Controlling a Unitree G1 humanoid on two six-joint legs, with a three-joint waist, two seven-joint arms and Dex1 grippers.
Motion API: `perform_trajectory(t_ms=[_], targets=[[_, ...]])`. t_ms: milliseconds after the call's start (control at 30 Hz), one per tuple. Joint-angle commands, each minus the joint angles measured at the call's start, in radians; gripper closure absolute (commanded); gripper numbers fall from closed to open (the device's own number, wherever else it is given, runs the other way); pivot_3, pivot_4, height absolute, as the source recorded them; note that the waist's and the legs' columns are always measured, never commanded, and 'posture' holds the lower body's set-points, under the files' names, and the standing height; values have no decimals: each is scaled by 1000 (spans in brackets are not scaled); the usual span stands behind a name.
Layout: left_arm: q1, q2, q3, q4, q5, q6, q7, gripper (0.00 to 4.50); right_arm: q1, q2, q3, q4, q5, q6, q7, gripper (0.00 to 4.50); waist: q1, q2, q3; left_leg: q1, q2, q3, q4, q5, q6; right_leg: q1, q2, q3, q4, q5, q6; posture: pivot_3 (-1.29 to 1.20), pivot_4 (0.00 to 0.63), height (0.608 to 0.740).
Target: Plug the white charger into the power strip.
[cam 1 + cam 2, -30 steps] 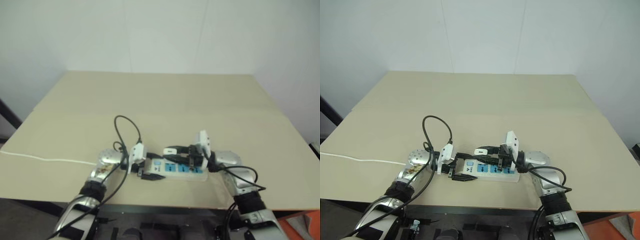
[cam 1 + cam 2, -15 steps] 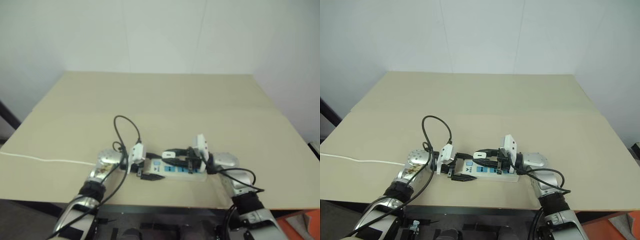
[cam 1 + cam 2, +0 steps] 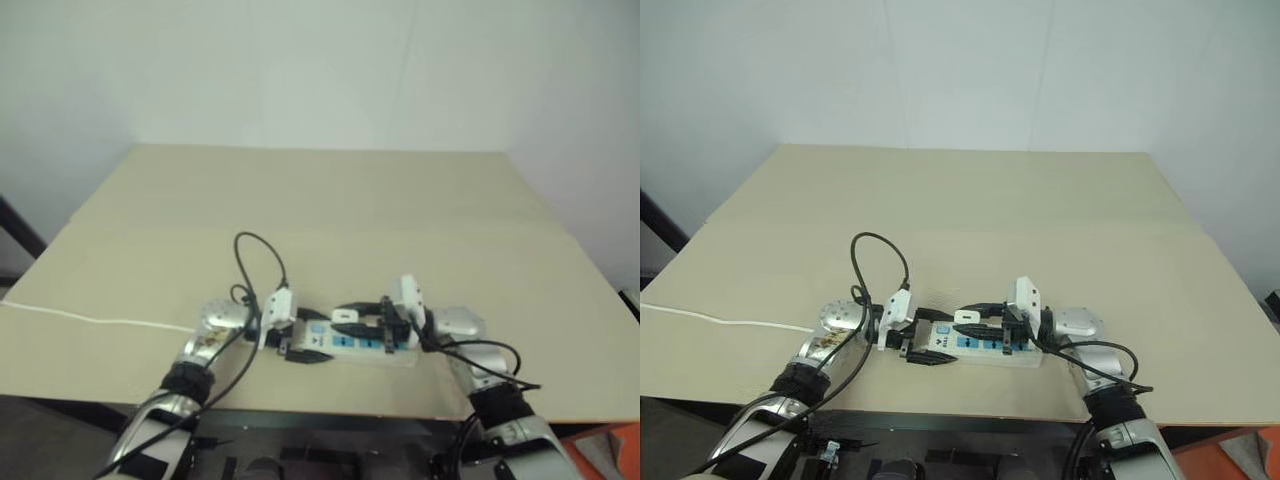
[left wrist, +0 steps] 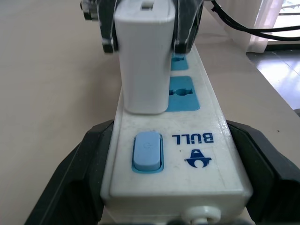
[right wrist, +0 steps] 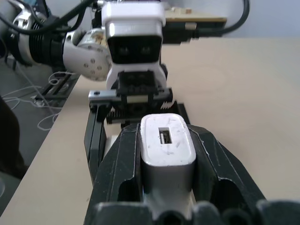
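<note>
The power strip (image 3: 942, 344) lies near the table's front edge, its blue switch (image 4: 147, 151) toward my left arm. My left gripper (image 4: 171, 132) is shut on the strip's switch end, one black finger on each long side. The white charger (image 4: 144, 56) stands upright on the strip, its base meeting the socket face beside the switch. My right gripper (image 5: 166, 137) comes in level from the right and is shut on the charger (image 5: 166, 140), whose USB port faces the right wrist camera. Two blue sockets (image 4: 181, 89) show behind the charger.
A thin white cord (image 3: 730, 322) runs off the table's left side. Black cable loops (image 3: 880, 262) rise over my left wrist. The table (image 3: 970, 200) stretches bare and wide behind the strip, with a white wall beyond. An orange object (image 3: 1240, 458) sits below the front right corner.
My right gripper has sunk with the charger toward the strip and levelled out. The left gripper and the strip have stayed put.
</note>
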Motion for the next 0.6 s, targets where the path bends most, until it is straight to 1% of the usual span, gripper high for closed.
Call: perform_trajectory(t_ms=[33,267,433,500,533,600], targets=[[27,22,-22,-1,21,12,-21,1205,54,-72,-5,57,-47,37,10,3386,3,0,0,1,0,0,0,0,0,0,0,0,0,0,0,0,150,740],[27,29,-24,-2,20,15,-10,1205,29,-29,36,58,-56,70,-18,3386,2,0,-2,2,0,0,0,0,0,1,0,0,0,-1,0,0,150,740],[23,30,-24,2,21,14,-5,1205,19,-24,59,56,-56,78,-17,3386,-4,0,-3,4,1,0,-1,0,0,2,0,0,0,-1,0,0,150,740],[25,30,-24,0,21,14,-3,1205,15,-30,69,48,-60,94,-16,2652,-6,0,-3,4,1,0,-1,0,0,2,0,0,0,-1,0,0,150,740],[25,30,-24,-1,21,14,-2,1205,14,-34,73,40,-59,104,-11,2419,-6,-1,-3,4,1,0,-1,0,0,2,0,0,0,-1,0,0,150,740],[26,29,-24,0,21,13,0,1205,13,-40,76,22,-50,133,3,1774,-8,-1,-4,4,1,0,-1,0,0,3,0,0,0,-1,0,0,150,740]])
